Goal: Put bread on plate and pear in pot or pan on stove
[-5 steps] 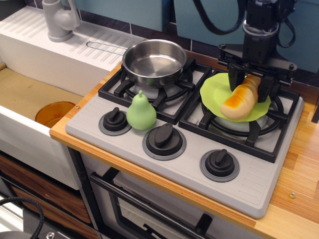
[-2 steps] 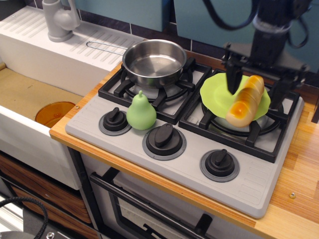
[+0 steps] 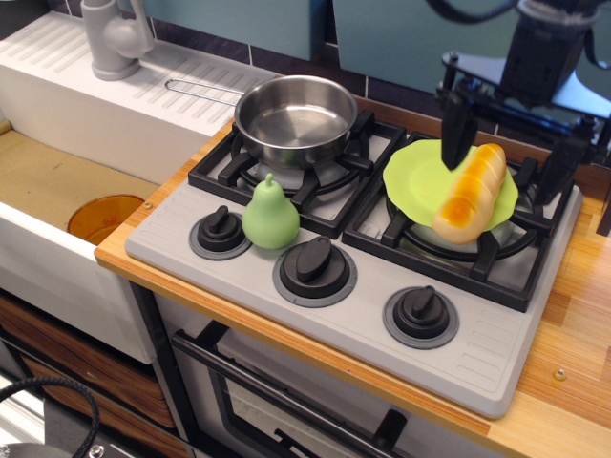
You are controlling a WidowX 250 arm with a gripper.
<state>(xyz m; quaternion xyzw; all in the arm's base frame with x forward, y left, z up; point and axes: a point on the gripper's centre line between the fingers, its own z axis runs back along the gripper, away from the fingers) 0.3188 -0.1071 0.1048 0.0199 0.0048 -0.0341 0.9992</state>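
The bread lies on the lime-green plate, which rests on the right burner of the grey stove. My gripper is open just above the bread's far end, its black fingers spread wide on either side and not touching it. The light-green pear stands upright on the stove front between the left and middle knobs. The steel pot sits empty on the left burner, its wire handle pointing left.
A white sink unit with a grey tap is at the left, with an orange bowl in the basin. A wooden counter borders the stove on the right. Three black knobs line the stove front.
My gripper has let go of the bread, opened wide, and risen up and to the right. The bread has settled flat on the plate.
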